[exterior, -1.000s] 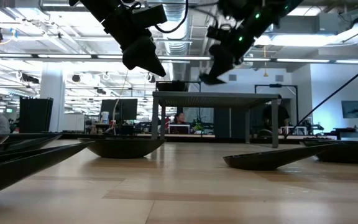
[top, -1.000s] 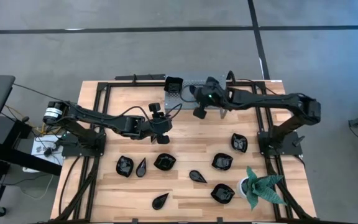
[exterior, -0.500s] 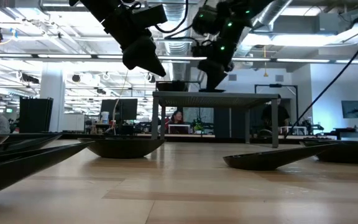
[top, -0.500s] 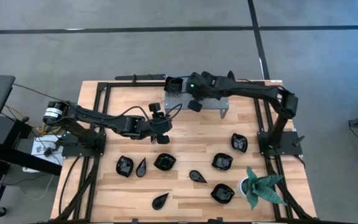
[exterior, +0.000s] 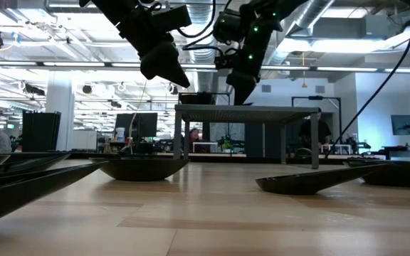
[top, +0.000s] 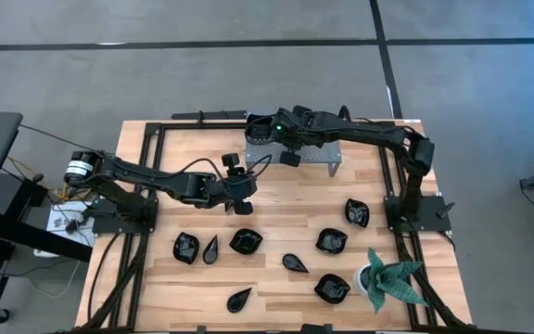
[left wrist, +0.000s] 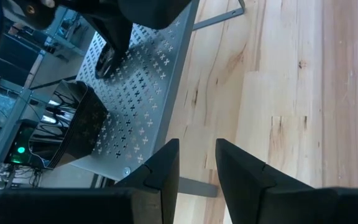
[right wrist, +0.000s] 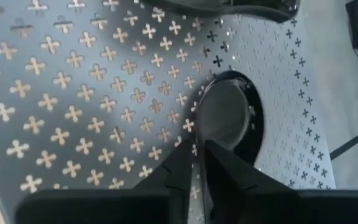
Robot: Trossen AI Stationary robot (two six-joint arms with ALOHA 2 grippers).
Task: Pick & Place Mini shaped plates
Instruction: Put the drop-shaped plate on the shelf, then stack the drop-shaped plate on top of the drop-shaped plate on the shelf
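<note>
Several glossy black mini plates lie flat on the wooden table, among them a round one [top: 246,241], a teardrop [top: 294,263] and a leaf shape [top: 240,299]. A square dish [top: 260,127] stands on the grey perforated shelf [top: 315,156] at the far edge. My right gripper [top: 288,158] is over the shelf, opening to let go of a small teardrop-shaped black plate [right wrist: 229,118]. My left gripper [top: 243,206] hangs open and empty above mid-table, left of the shelf; its fingers [left wrist: 160,168] show a clear gap in the left wrist view. My right gripper [right wrist: 199,163] is opening its two fingers around the plate's narrow end, the end nearest the wrist. The fingers come from above, slanting down. The plate lies flat over the shelf top; whether it rests on the metal or hovers just above it, I cannot tell.
A green spiky plant in a white pot [top: 387,278] stands at the near right corner. Black frame rails [top: 146,167] run along the table's left and right sides. Bare wood [top: 295,199] lies between the shelf and the rows of plates.
My right gripper has carried its plate a little toward the far edge, over the shelf top, lowering close to it; its arm has swung in behind. The left arm has kept still.
</note>
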